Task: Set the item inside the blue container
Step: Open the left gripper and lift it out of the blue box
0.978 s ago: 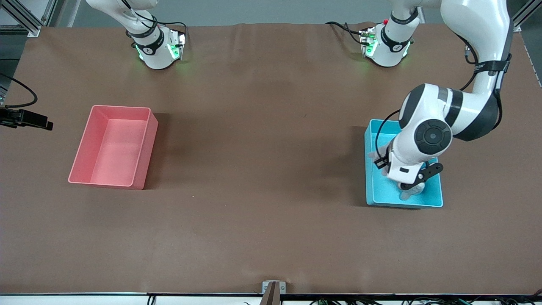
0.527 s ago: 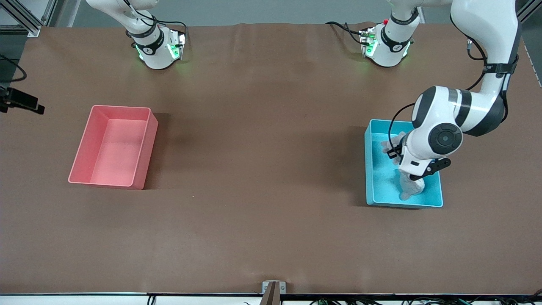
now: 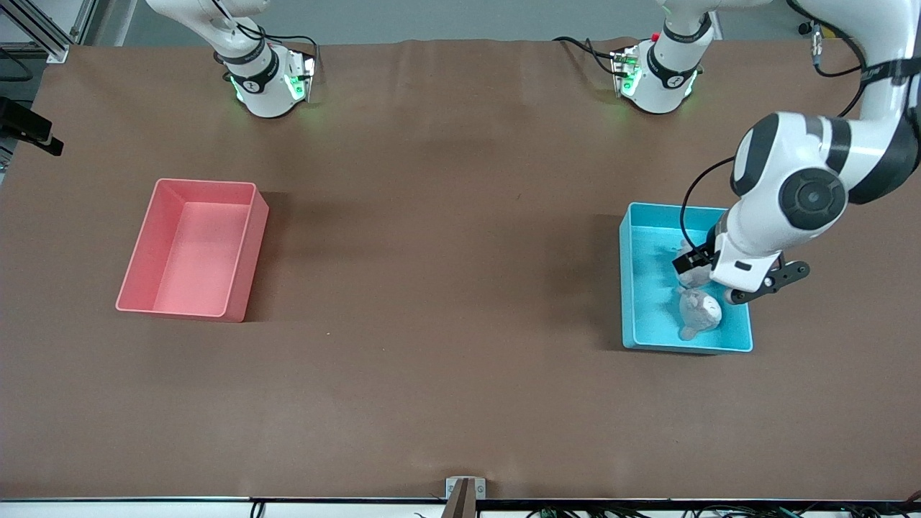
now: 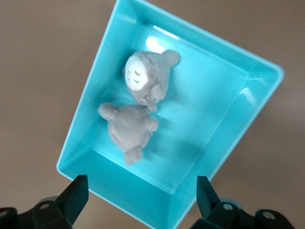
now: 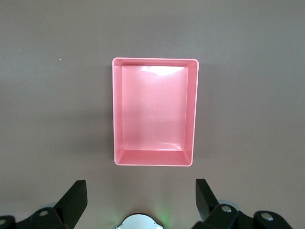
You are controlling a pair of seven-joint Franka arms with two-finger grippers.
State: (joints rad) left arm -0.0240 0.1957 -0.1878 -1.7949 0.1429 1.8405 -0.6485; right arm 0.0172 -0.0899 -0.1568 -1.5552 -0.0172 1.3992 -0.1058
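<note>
Surroundings: pink-red bin (image 3: 193,248) toward the right arm's end of the brown table (image 3: 446,288), well apart from the blue container (image 3: 640,288).
Contents: two grey plush toys (image 4: 145,82) (image 4: 128,130) lie touching inside the blue container.
Left gripper (image 4: 138,198): raised over the blue container, fingers spread, holding nothing.
Right gripper (image 5: 138,198): waiting above the pink-red bin, fingers spread.
Count: two bins, two toys, two arms.

Glossy plastic blue container (image 4: 228,125) holds two fuzzy plush toys (image 4: 145,82).
</note>
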